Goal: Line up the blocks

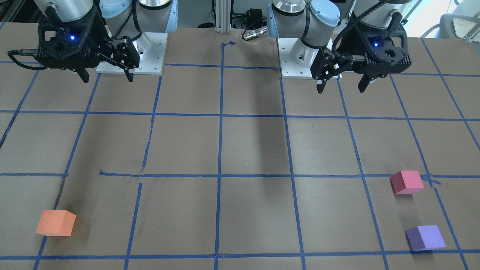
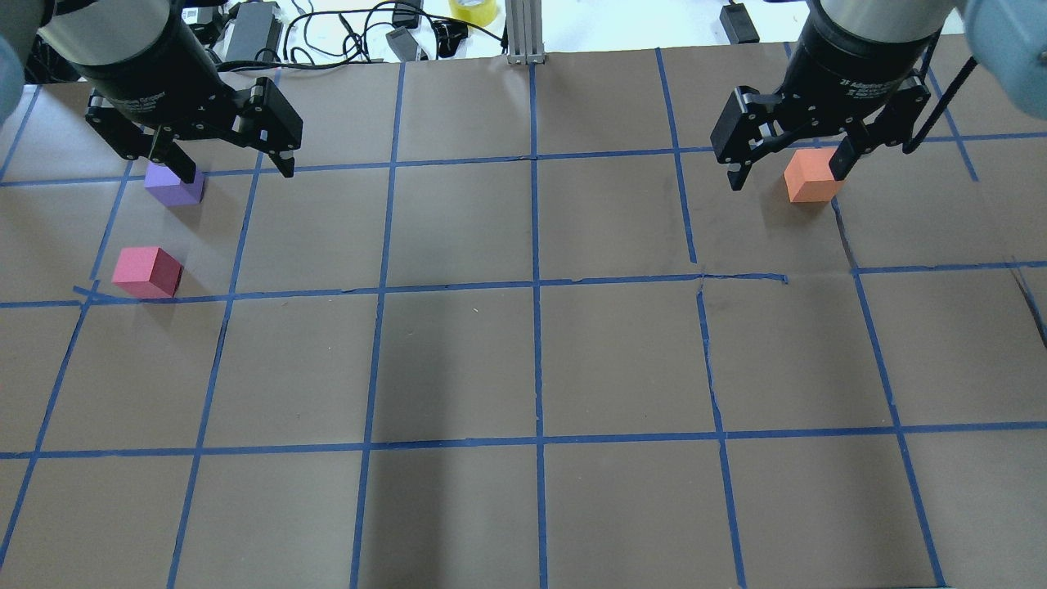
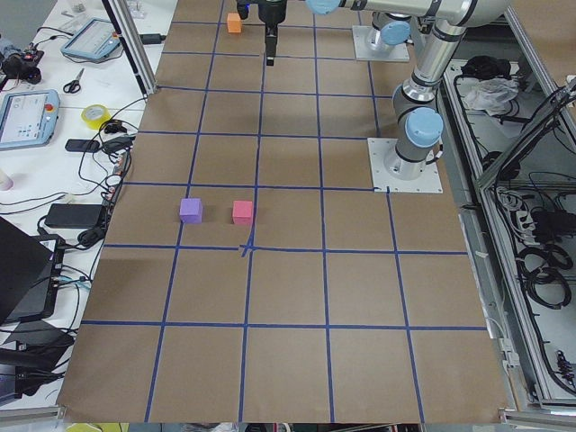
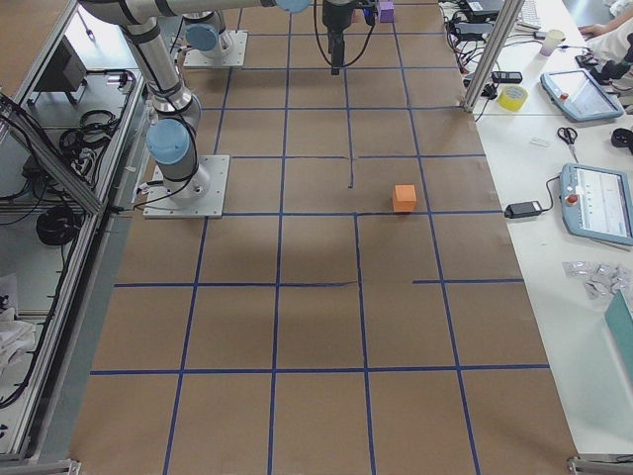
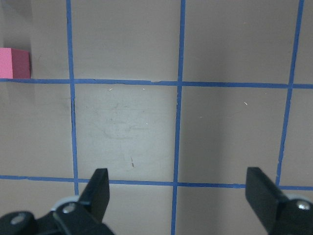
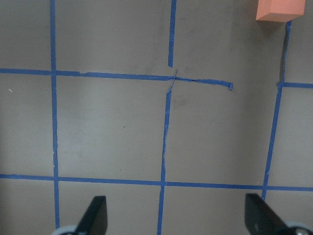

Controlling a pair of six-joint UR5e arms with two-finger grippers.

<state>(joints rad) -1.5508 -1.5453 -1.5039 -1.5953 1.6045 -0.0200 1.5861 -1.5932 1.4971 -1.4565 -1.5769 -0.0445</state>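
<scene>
1. Closest to the base, the left gripper (image 1: 341,88) and the right gripper (image 1: 108,78) both hang high over the table (image 1: 243,142). The jaws are spread wide and hold nothing. I take this as the start: no block is picked and no line is formed.
2. The nearest block out is the pinkish-red block (image 1: 407,182), on my left arm's side, resting just beside a crossing of the blue tape (image 1: 429,177). In the left wrist view it shows only at the left edge, so the gripper is not over it. I would slide the left arm out and sideways until the block sits midway between the fingers (image 5: 98,190), and only then lower.
3. It looks slightly turned against the tape lines. I would rotate the wrist so the pads meet two flat faces, then close gently, since it seems to be soft foam.
4. Just beyond it is the purple block (image 1: 426,237), near but not touching. With the jaws this wide, I would keep the outer finger away from it on the way down.
5. About as far out, on the opposite side, the orange block (image 1: 56,223) sits well apart from the other two, in the top corner of the right wrist view. That one is for the right arm, and I would use one tape line as the guide for the row.
</scene>
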